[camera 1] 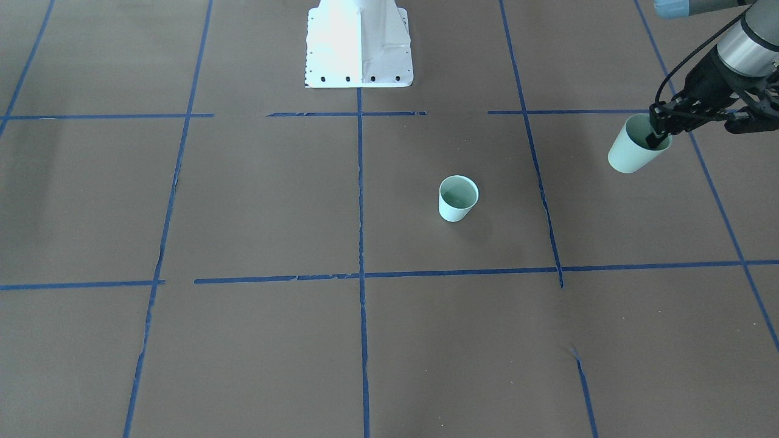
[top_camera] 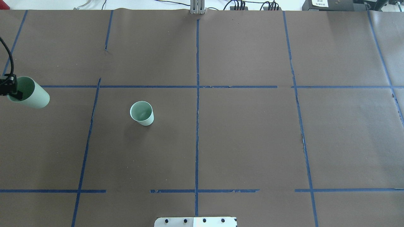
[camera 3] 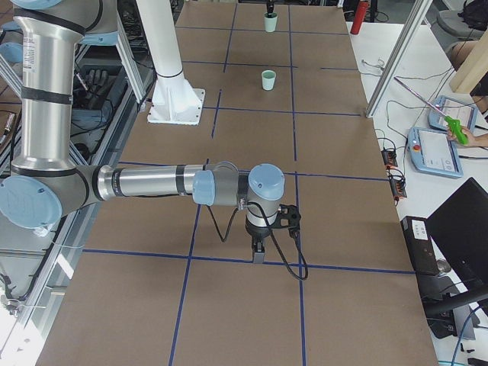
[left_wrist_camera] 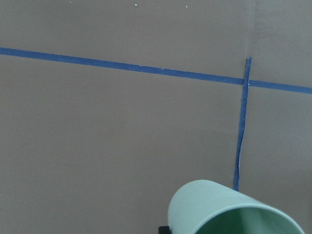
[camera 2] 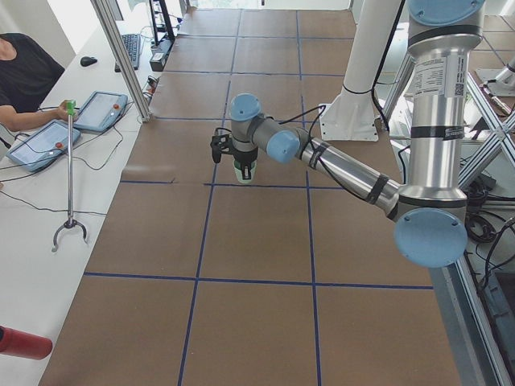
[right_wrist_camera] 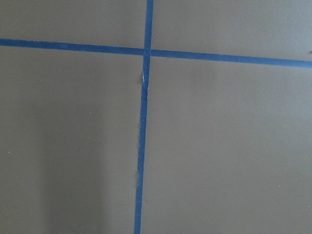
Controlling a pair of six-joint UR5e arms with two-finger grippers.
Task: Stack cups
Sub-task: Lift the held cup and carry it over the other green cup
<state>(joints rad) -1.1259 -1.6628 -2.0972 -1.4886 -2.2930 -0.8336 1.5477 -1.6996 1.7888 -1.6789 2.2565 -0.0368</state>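
One pale mint-green cup (camera 1: 457, 198) stands upright on the brown table, open end up; it also shows in the overhead view (top_camera: 142, 113) and the right side view (camera 3: 268, 80). My left gripper (camera 1: 660, 137) is shut on the rim of the second cup (camera 1: 633, 155), one finger inside it, and holds it upright above the table, well off to my left of the standing cup. The held cup also shows overhead (top_camera: 34, 97) and in the left wrist view (left_wrist_camera: 219, 209). My right gripper (camera 3: 259, 255) points down at the table far from both cups; I cannot tell if it is open or shut.
The white robot base (camera 1: 359, 42) stands at the table's near edge. Blue tape lines (top_camera: 197, 94) divide the brown surface into rectangles. An operator's side table with tablets (camera 2: 48, 141) runs along the far edge.
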